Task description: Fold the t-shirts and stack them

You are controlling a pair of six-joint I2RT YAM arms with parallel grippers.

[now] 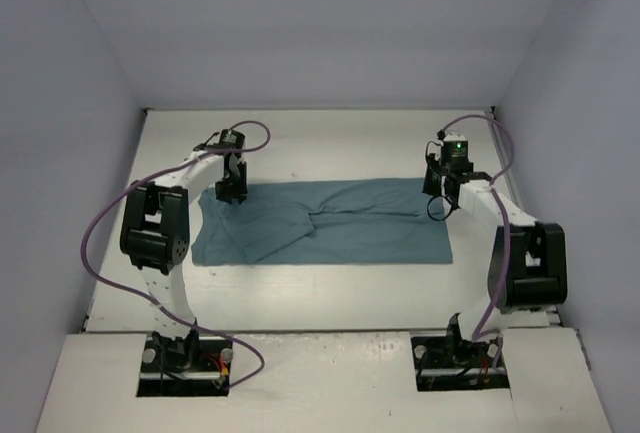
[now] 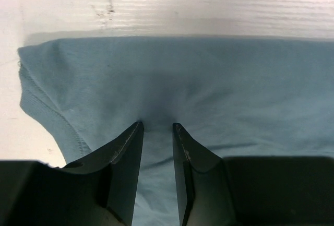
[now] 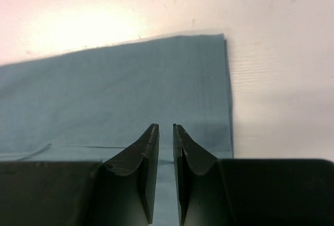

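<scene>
T-shirt (image 1: pixel 330 225): one teal shirt, spread flat as a long strip on the white table (image 1: pixel 300 298), long side running left to right. Looks folded over on itself, with a layer edge running along its middle.

Left gripper (image 1: pixel 230 191): down at the shirt's far-left corner. In the wrist view the gripper (image 2: pixel 157 125) has its jaws partly open, with a clear gap and teal cloth visible through it. Tips sit on the fabric, and creases run out from them. The shirt's far edge is ahead of the tips, with a stitched hem curving off to the left.

Right gripper (image 1: pixel 438 193): raised above the shirt's far-right corner. In the wrist view the gripper (image 3: pixel 166 126) has its jaws only slightly apart, a narrower slit than the left, with cloth showing in it too. Tips are over the shirt just inside its right edge, and the far-right corner lies ahead of them.

Probably neither has a pinch on the cloth, but the tips hide the contact, so I can't tell for sure.
</scene>
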